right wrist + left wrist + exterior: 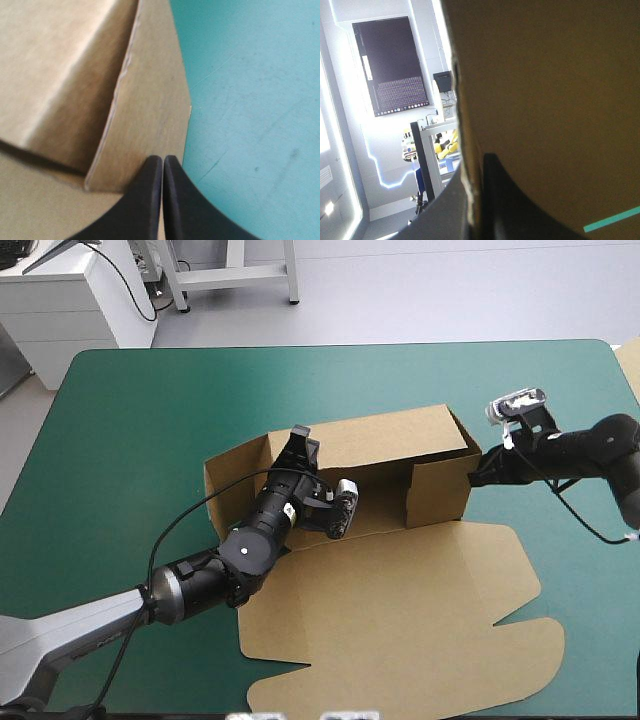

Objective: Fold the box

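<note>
Half-raised box mid-table, a gripper at each end.

The teal-green table (120,440) bears the brown box (390,440) at its middle. The far wall and the right end stand up, a flap is tilted up at the left end, and the lid lies flat toward the near edge. The left gripper (298,443) reaches across the box's floor and is clamped on the far wall near its left end, with the board's edge running between its black fingers (505,200). The right gripper (476,472) comes from outside with its fingers closed together in a point, the tips against the right end wall near its lower corner.
</note>
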